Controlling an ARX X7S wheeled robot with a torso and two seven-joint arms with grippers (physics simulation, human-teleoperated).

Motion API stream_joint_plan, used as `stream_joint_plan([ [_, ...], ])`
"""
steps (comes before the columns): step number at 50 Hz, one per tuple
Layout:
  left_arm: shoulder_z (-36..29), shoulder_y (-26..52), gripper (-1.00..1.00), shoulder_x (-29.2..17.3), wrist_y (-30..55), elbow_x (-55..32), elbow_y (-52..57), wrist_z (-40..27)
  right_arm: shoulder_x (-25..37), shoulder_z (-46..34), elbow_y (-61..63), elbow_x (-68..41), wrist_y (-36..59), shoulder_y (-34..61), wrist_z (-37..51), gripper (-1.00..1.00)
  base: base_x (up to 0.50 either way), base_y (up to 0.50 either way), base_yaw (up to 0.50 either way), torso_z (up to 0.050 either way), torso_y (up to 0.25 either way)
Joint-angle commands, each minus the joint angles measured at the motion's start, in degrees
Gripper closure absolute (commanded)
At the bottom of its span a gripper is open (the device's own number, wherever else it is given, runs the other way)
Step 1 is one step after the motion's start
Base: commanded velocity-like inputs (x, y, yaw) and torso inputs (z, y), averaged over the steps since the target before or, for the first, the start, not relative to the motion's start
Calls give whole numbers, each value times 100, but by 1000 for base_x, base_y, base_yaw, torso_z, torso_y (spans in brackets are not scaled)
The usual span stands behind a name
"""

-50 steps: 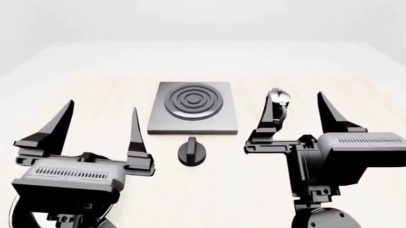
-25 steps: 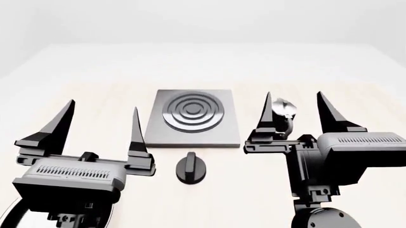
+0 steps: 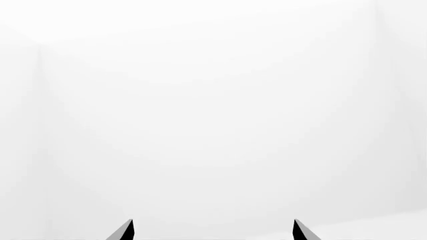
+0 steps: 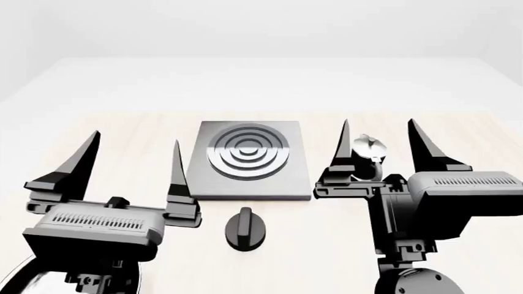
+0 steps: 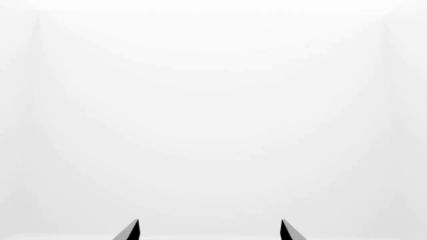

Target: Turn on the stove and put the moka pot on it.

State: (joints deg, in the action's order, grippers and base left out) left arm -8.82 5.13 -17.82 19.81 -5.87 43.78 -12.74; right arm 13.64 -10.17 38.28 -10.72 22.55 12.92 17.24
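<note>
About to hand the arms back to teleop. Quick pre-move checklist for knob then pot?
1. Left gripper open, nothing in it: ok.
2. Right gripper open, nothing in it: ok.
3. Knob in view on the table, nothing on it: ok.
4. Stove rings bare for the pot: ok.
5. Moka pot upright beside the stove, partly hidden by the right gripper's fingers: ok.
6. Stove on or off: cannot tell.
</note>
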Motion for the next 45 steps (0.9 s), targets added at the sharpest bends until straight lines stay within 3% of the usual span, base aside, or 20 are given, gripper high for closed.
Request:
stream_joint_plan([
  [1, -68, 59, -100, 24, 77, -42, -74, -22, 39, -53, -9, 39, -70, -11, 55, -100, 0, 0, 0, 0, 0],
  [19, -394, 506, -100, 411, 776, -1092, -1498, 536, 78, -60, -21, -6, -198, -30, 109, -100, 0, 0, 0, 0, 0],
  [31, -208, 658, -100, 616, 918, -1794, -2249, 863, 99, -78, 59, -53, -183, -69, 169, -100, 0, 0, 0, 0, 0],
  [36, -267, 703, -100, 647, 934, -1735, -2535, 823, 92, -120, -176, 4, -556, -222, 144, -100, 0, 0, 0, 0, 0],
  [45, -228, 728, -100, 802, 935, -2052, -3031, 1004, 119, -101, -59, -108, -328, -98, 182, -100, 0, 0, 0, 0, 0],
])
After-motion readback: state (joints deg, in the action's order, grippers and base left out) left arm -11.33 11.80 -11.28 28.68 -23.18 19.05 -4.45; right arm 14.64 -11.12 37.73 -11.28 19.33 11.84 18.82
